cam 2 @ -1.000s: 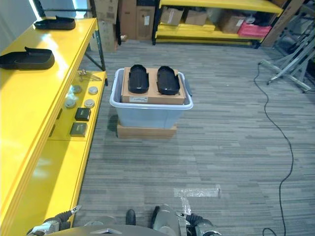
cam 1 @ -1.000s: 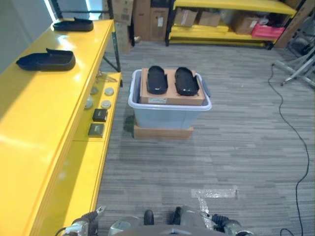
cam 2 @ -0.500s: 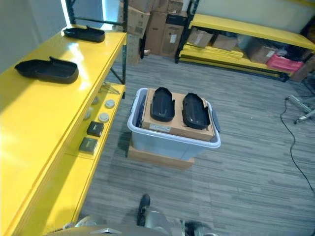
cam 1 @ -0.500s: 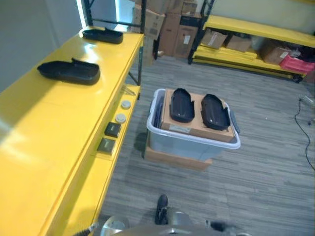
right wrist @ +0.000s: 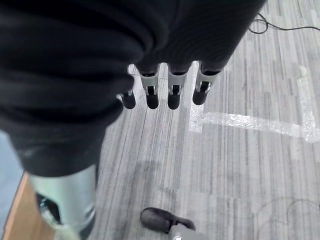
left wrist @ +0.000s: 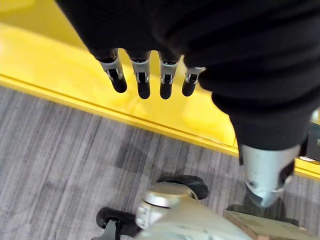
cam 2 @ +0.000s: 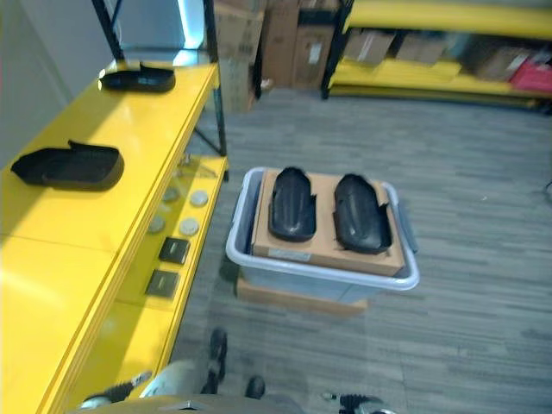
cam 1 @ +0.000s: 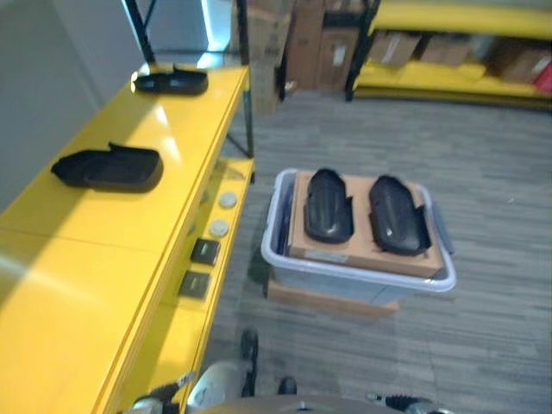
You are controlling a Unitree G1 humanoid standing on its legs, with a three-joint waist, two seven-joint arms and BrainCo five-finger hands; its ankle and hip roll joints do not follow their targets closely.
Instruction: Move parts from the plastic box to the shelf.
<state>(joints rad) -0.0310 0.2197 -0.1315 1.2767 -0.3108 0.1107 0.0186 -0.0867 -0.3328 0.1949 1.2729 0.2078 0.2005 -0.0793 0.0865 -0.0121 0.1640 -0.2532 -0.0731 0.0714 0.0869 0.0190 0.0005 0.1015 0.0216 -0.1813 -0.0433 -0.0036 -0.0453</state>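
left robot hand (left wrist: 150,75): hung by the yellow shelf edge, fingers straight, held nothing
right robot hand (right wrist: 170,87): hung over the floor, fingers straight, held nothing
floor tape (right wrist: 250,122): pale strip below right robot hand
box (cam 2: 323,276): on the floor, right of shelf, atop a cardboard base (cam 2: 297,295)
parts (cam 2: 291,205): two black ones side by side on a cardboard sheet (cam 2: 328,250) in box
shelf (cam 1: 95,250): yellow, at left; one black part (cam 1: 108,168) on top, another (cam 1: 170,81) farther back
lower level: small dark blocks (cam 1: 204,252), round discs (cam 1: 219,228)

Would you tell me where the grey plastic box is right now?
The grey plastic box sits on the floor right of the yellow shelf, holding a cardboard sheet with two black parts.
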